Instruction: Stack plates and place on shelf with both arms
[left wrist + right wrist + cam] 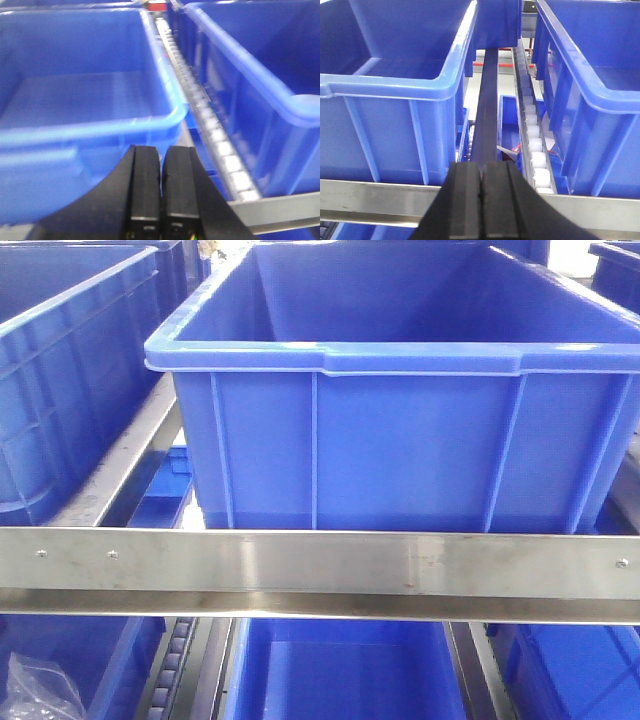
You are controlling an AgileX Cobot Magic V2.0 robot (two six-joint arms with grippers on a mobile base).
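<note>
Blue crates (400, 390) crowd the steel shelf (320, 565); left claw (161, 200) and right claw (481, 205) closed, empty.

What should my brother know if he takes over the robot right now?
Left gripper: shut, holding nothing, facing a blue crate on the shelf.
Right gripper: shut, holding nothing, pointed at the gap between two crates, above the shelf's front rail.
Plates: in none of the views, so whether they are stacked or placed cannot be told.
The middle crate looks empty as far as its inside shows.
Left to do: find the plates first, then check the stacking and shelving.
</note>
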